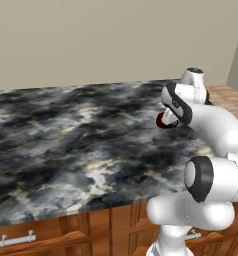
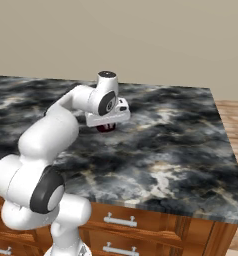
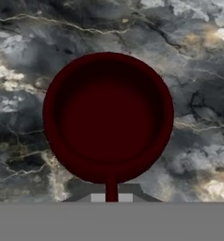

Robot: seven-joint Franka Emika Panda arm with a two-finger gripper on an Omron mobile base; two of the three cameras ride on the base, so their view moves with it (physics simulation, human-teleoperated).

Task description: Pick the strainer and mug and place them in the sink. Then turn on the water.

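Observation:
The dark maroon mug is seen from straight above in the hand view, its mouth open toward the camera and its thin handle pointing down the picture. My gripper is shut on that handle, a grey pad on each side. From the base cameras the mug peeks out just under my white hand, low over the dark marbled counter. I cannot tell whether it rests on the counter or hangs just above it. The strainer, the sink and the water are out of view.
The marbled counter spreads wide to the left and ends at a right edge beside wooden floor. Wooden drawers with metal handles run under its front edge. A beige wall stands behind.

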